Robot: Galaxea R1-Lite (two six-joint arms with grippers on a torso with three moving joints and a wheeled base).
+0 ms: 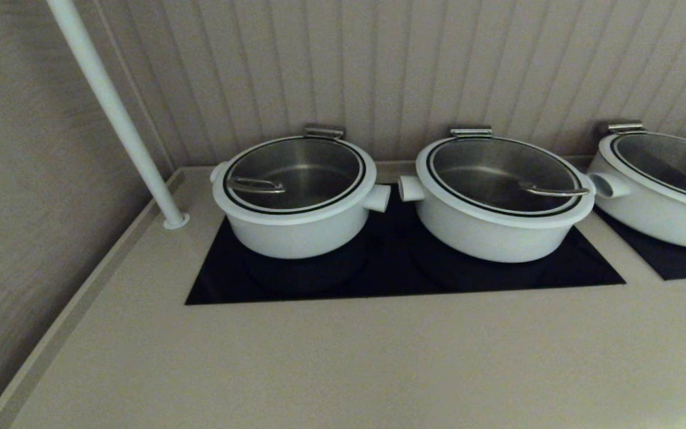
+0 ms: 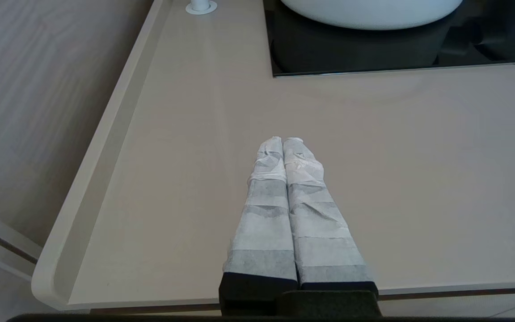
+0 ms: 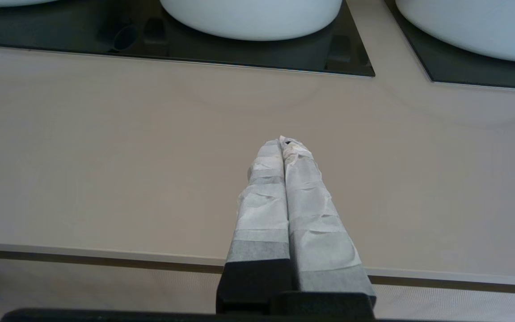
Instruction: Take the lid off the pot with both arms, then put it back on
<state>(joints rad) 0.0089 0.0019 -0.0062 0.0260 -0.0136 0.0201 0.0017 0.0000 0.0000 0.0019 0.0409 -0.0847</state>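
the lid [image 1: 295, 173] sits closed on the pot [image 1: 295, 229], the leftmost of three white pots along the far side of the beige counter [image 1: 343, 357]. its curved steel handle [image 1: 255, 186] lies toward the lid's left edge. the pot stands on the left half of a black cooktop [image 1: 390, 280], with a wider pot [image 1: 498, 223] just to its right, their stub handles close together but apart. a third pot [image 1: 664, 202] stands on a separate black panel at the far right. a white pole [image 1: 117, 113] rises from the counter's far left corner.

neither arm shows in the head view. the left gripper [image 2: 283, 142] hovers over the near left part of the counter, its tape-wrapped fingers [image 2: 262, 210] pressed together and holding nothing. the right gripper [image 3: 284, 143] hovers over the near edge further right, fingers [image 3: 311, 210] likewise closed on nothing, well short of the pots.
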